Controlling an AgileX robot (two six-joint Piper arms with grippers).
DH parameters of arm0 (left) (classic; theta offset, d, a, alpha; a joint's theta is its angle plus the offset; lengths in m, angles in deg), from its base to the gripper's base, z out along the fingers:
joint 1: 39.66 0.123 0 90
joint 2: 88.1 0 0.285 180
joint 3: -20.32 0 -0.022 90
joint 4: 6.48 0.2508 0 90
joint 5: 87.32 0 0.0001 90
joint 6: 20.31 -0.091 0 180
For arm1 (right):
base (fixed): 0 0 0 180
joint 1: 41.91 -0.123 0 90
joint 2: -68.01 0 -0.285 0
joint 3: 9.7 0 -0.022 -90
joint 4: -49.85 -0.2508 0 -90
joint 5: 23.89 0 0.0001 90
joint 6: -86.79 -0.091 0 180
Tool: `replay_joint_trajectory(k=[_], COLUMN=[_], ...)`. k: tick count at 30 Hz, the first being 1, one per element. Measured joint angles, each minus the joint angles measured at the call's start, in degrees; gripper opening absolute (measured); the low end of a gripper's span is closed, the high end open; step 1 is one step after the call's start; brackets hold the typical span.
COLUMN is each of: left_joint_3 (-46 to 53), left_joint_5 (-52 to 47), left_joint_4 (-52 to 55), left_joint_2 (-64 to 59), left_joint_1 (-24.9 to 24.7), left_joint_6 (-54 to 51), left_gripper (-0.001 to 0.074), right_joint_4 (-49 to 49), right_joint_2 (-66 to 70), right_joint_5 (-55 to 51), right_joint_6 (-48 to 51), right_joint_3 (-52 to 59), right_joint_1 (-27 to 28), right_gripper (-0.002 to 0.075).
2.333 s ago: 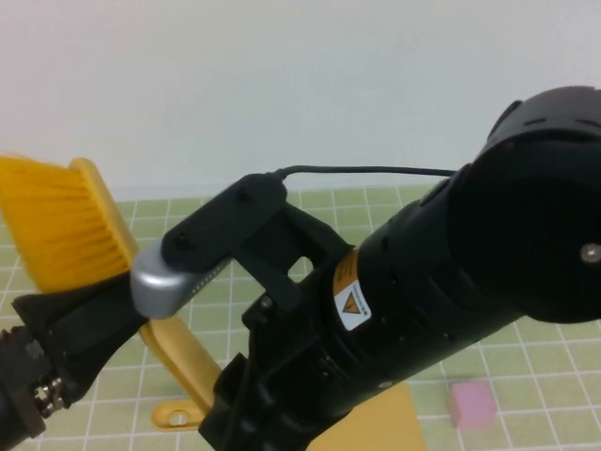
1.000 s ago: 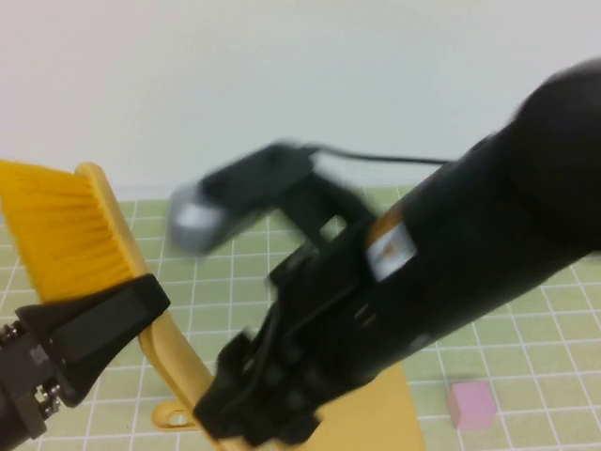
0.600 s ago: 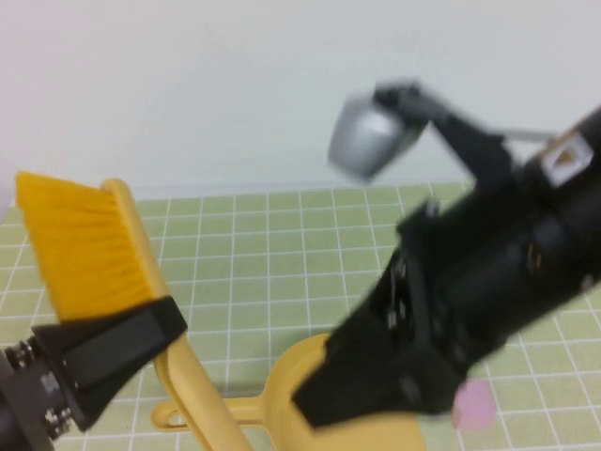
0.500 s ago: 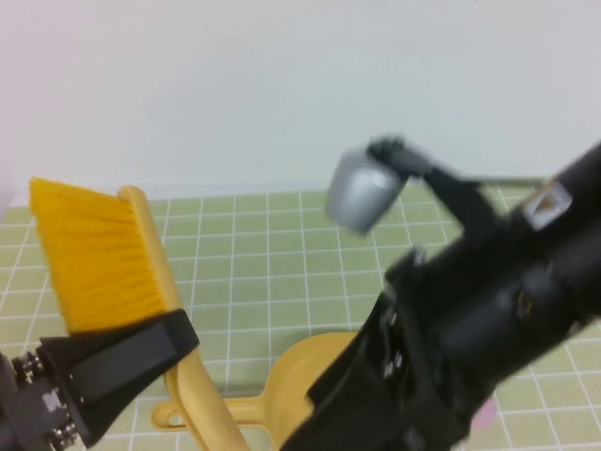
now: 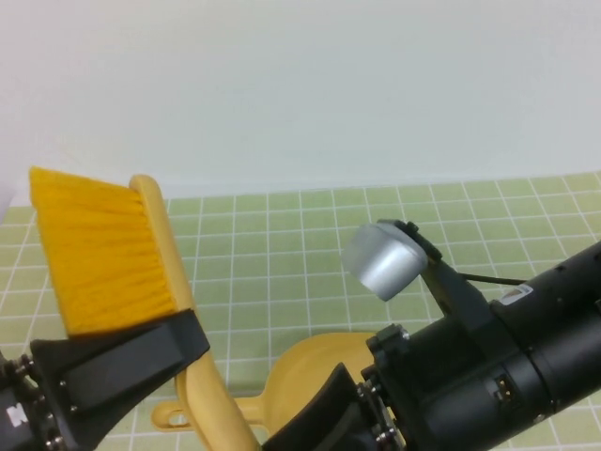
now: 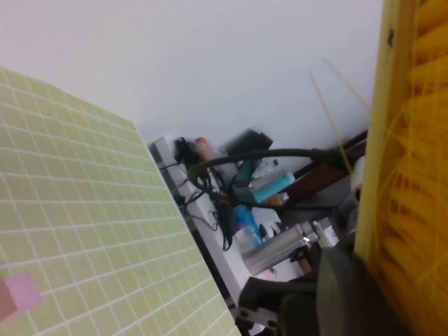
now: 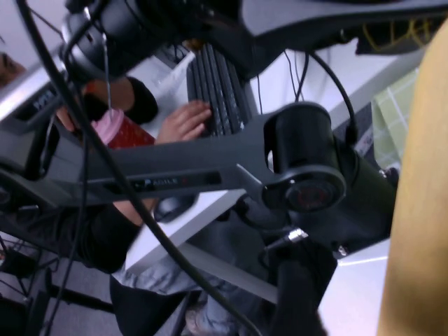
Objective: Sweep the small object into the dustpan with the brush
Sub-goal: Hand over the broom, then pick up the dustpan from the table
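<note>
Dustpan point(image 5: 310, 376) lies low on the green-gridded tabletop point(image 5: 282, 244) in the high view, half hidden by the right arm, which has swung down across it. The right hand point(image 5: 319, 434) stands open close to the brush's handle and now blocks the pink cube from that view. The left hand point(image 5: 113, 371) is clamped on the brush point(image 5: 103, 249), raised, bristles up.

Left wrist view: the cube point(image 6: 17, 294) sits unswept on the tabletop.

Right wrist view: no sweeping contact shows, so the sweep seems yet to begin.
</note>
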Motion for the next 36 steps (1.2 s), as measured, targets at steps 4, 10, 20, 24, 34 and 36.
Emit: replay_joint_trajectory(k=[4,10,20,24,34,36], left_joint_3=[0.0,0.0,0.0,-0.1,-8.4,-11.2], left_joint_5=[-0.6,-1.1,-1.2,-0.9,4.8,6.5], left_joint_4=[-4.3,-6.6,-6.7,-6.7,4.8,12.6], left_joint_2=[0.0,0.0,0.0,0.0,0.0,0.0], left_joint_1=[0.0,0.0,0.0,0.0,0.0,0.0], left_joint_6=[-1.4,-2.7,-3.4,-7.1,-10.1,-7.7], left_gripper=[0.0000,0.0000,0.0003,0.0111,0.0550,0.0505], right_joint_4=[-0.5,-1.4,-5.4,-6.1,-1.5,1.4], right_joint_2=[0.3,2.1,4.5,4.5,4.5,4.5], right_joint_5=[-0.5,-1.7,-2.7,-3.2,1.5,1.5], right_joint_6=[0.2,1.3,3.5,5.3,2.7,0.2], right_joint_3=[0.0,0.0,0.0,0.0,-5.1,-7.3], right_joint_1=[0.0,0.0,0.0,0.0,2.3,4.8], right_gripper=[0.0463,0.0459,0.0227,0.0181,0.0177,0.0177])
